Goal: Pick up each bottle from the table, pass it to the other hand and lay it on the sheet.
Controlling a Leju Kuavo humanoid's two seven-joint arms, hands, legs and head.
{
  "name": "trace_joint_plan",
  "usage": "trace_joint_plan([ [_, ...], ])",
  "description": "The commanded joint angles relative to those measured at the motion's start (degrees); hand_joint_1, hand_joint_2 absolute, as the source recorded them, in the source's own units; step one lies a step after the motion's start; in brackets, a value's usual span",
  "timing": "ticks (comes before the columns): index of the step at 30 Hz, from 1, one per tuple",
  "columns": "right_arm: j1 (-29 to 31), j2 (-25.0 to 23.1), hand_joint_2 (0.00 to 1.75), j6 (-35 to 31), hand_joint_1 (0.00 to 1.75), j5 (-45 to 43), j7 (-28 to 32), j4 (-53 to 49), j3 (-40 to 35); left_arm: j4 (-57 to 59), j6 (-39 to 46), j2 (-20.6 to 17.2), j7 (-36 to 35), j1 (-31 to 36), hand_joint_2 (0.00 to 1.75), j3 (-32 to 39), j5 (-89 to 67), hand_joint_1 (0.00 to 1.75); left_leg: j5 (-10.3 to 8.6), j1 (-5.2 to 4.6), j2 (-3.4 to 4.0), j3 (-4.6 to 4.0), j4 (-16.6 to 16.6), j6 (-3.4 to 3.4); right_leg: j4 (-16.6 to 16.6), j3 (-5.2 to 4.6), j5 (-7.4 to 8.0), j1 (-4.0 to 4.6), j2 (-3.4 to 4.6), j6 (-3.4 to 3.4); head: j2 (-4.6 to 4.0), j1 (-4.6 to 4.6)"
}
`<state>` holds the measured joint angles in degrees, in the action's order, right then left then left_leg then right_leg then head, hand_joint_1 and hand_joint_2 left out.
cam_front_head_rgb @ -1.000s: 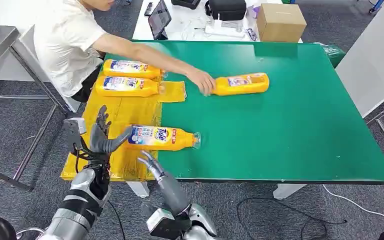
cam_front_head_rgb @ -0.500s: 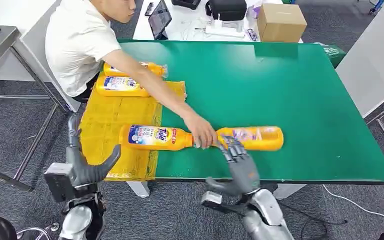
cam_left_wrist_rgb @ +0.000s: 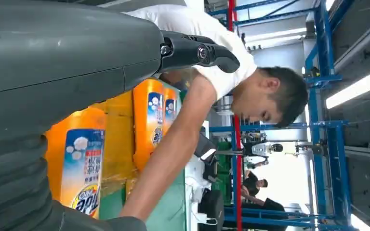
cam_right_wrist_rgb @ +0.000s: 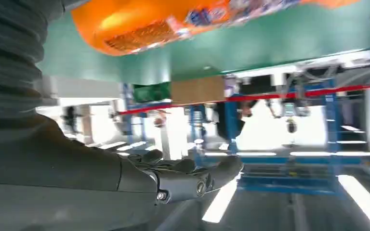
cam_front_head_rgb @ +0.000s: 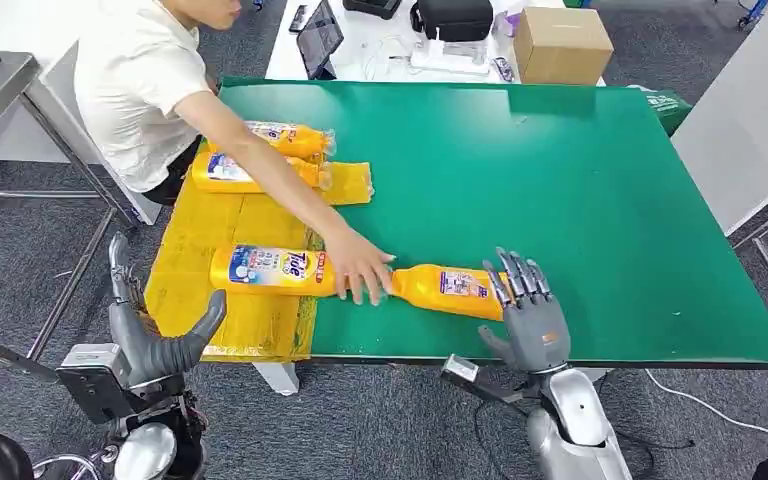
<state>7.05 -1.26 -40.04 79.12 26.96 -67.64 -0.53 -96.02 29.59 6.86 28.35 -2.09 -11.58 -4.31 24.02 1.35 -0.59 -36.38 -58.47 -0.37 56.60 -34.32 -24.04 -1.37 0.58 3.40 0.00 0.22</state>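
You have a flat green matte surface (cam_front_head_rgb: 600,200) with a crinkled yellow plastic sheet (cam_front_head_rgb: 210,230) along its left edge. A glossy orange bottle (cam_front_head_rgb: 450,290) lies on the green beside a person's hand (cam_front_head_rgb: 360,268). Your right robot hand (cam_front_head_rgb: 528,315) is empty with fingers spread at the bottle's base; your left robot hand (cam_front_head_rgb: 150,340) hangs spread and empty off the surface.

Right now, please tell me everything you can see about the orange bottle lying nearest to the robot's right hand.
The orange bottle looks like glossy plastic, with a printed label on its side. It lies flat on the green table, off the yellow sheet, its neck pointing toward that sheet. A person's hand rests over its neck end. The right hand, fingers spread, is at its base end; whether they touch cannot be told.
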Motion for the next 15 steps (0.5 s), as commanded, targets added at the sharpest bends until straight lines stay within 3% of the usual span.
trace_joint_plan([
  [1,10.14,6.52,1.75,0.04,0.00,-4.37,-7.80,16.10,-9.36,1.94,-1.29,0.89,-0.84,1.33,1.75,0.43,0.86,0.00,0.08,0.00,0.18,0.31,0.04,0.13,-0.09,0.29,-0.01,0.06,0.07,-0.16,0.00,-0.02],
  [9,17.95,7.63,1.75,1.02,0.00,-12.62,-10.04,33.63,-11.81,4.54,-2.88,0.21,-2.29,2.67,1.75,-1.05,1.45,0.00,0.02,0.00,0.07,0.32,0.08,0.10,-0.11,0.31,0.00,0.04,-0.01,-0.12,0.00,-0.02],
  [15,18.64,7.37,1.75,1.02,0.00,-14.01,-9.86,35.15,-11.28,4.90,-3.29,0.07,-2.63,2.80,1.75,-1.42,1.68,0.00,0.06,-0.01,0.06,0.34,0.05,0.12,-0.07,0.34,-0.05,0.04,-0.04,-0.14,0.00,-0.02],
])
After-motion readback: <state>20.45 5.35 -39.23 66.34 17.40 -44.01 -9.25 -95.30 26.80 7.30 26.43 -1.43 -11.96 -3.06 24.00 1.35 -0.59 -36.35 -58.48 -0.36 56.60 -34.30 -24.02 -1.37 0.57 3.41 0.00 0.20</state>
